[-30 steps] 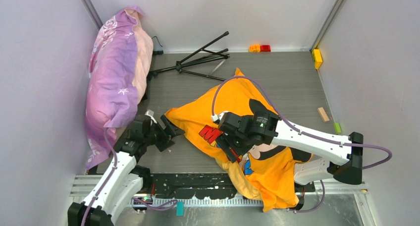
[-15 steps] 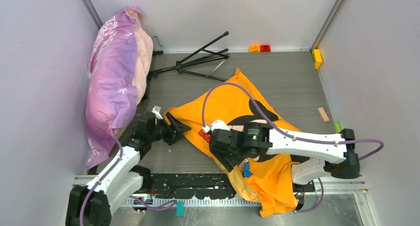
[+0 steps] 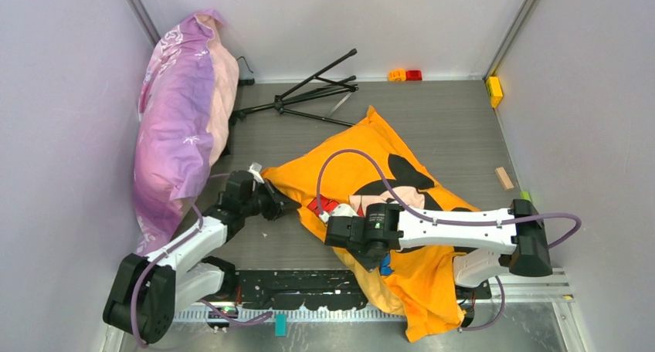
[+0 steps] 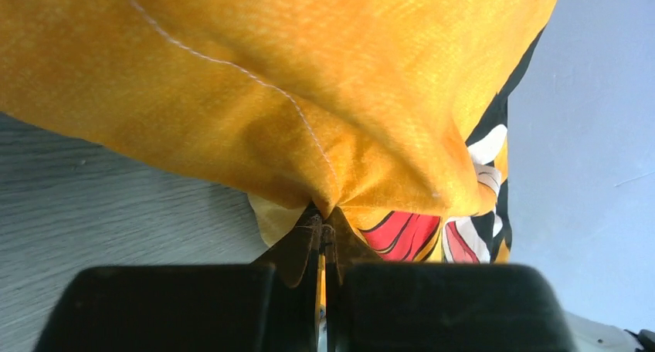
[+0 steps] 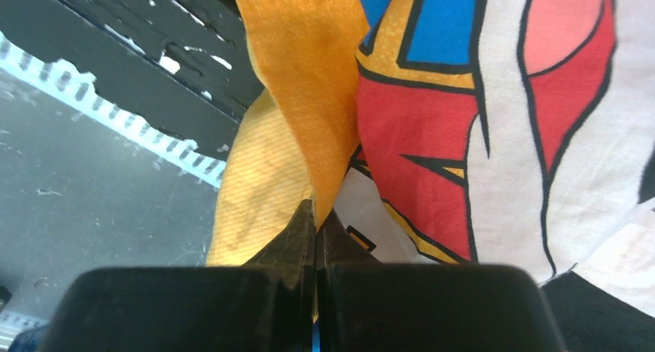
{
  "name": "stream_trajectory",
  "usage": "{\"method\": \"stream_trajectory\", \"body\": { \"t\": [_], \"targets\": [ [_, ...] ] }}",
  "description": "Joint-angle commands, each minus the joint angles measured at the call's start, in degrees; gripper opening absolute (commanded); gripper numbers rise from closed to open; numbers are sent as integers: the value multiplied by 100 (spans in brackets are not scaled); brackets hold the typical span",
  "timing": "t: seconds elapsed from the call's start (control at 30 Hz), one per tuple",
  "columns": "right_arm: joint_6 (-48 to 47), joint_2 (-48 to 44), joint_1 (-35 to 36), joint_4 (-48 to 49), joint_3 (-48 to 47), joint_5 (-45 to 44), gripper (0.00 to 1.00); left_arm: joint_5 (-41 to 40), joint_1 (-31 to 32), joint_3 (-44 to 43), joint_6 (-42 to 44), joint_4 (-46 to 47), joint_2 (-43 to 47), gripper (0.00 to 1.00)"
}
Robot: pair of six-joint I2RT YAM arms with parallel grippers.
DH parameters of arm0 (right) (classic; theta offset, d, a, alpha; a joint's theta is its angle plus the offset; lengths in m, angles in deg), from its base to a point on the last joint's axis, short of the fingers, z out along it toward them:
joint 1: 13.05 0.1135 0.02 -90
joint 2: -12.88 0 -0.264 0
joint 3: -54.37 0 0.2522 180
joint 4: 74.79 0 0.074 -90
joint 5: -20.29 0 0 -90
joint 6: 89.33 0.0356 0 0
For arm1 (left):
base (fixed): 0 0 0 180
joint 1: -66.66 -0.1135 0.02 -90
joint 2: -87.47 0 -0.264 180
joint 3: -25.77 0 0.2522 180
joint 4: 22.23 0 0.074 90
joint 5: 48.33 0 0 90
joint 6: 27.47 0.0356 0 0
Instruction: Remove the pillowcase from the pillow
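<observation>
The bright orange pillowcase (image 3: 363,155) lies rumpled across the middle of the table, its near end hanging over the front edge. No pillow is inside it. My left gripper (image 3: 287,206) is shut on the case's left corner; in the left wrist view the fabric (image 4: 309,74) bunches into a pinch at the gripper (image 4: 321,227). My right gripper (image 3: 372,261) is shut on a fold of the case near the front. In the right wrist view, orange cloth (image 5: 309,82) runs down between that gripper's closed tips (image 5: 315,217), beside the red and blue print.
A pink-purple floral pillow (image 3: 178,120) leans against the left wall. A folded black tripod (image 3: 309,96) lies at the back. Small blocks sit at the back (image 3: 405,75) and along the right side (image 3: 494,89), (image 3: 503,177). A black rail (image 3: 293,287) lines the front edge.
Both grippers have gone from open to shut on the pillowcase. The left one reached right to the corner; the right one moved toward the front edge.
</observation>
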Motion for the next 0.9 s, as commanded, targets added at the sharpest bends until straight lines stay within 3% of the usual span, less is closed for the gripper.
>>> {"method": "stream_trajectory", "body": {
  "t": [0.0,0.1,0.27,0.47,0.6,0.7,0.8,0.87],
  "targets": [
    [-29,-406,28,542,-254,-492,0,-345,-26,-739,680,-527,322,0],
    [-135,-706,27,865,-451,-775,0,-812,-55,-1425,1124,-1318,700,0],
    [-474,-831,-31,1108,-1282,-1530,0,-1814,-186,-3329,2172,-2867,853,0],
    [-673,-974,-557,2029,-2768,-1161,0,-3013,-219,-5918,2892,-4393,261,0],
    [-513,-1279,-1796,1924,-3018,-1278,0,-3668,-228,-7923,3224,-5405,-603,0],
    [-391,-1472,-3332,1912,-2692,-847,0,-3647,-228,-9153,3359,-5930,-1501,0],
    [-206,-1530,-4826,2156,-2192,55,0,-3410,-228,-9608,3249,-5632,-2253,0],
    [-104,-1460,-5655,2489,-1767,575,0,-3072,-227,-9457,3111,-5022,-2785,0]
  ]
}}
